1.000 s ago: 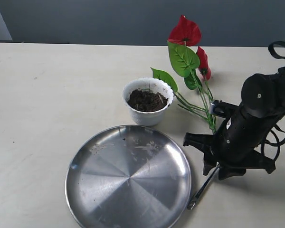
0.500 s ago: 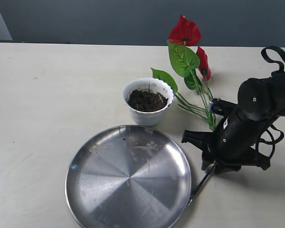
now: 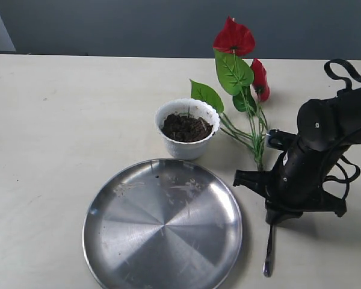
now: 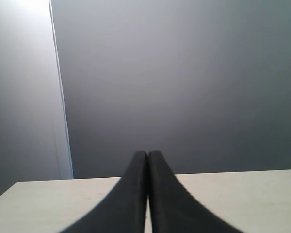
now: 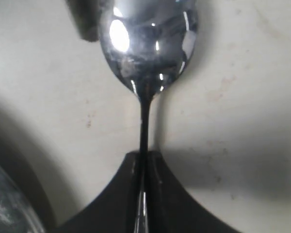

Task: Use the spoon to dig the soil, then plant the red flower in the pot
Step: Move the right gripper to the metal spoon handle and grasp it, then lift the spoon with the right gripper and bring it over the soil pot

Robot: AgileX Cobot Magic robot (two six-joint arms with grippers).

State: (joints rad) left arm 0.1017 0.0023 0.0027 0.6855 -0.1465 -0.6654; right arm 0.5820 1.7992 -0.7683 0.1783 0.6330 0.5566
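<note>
Right pincer point(image 3: 275, 218) is pinching the spoon point(image 3: 268, 253) by its handle, low over the table point(image 3: 60, 120) just right of the plate point(image 3: 162, 223). Left pincer point(image 4: 148, 160) is pressed together on nothing. Looks like the grab-the-spoon step to me. Next move: lift it and swing far-left to the soil point(image 3: 186, 127) in the pot point(image 3: 186, 147); the flower point(image 3: 234, 39) lies right of the pot, not planted yet

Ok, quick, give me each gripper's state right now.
Left gripper: closed, holding nothing.
Right gripper: closed on the spoon, pinching its handle.
</note>
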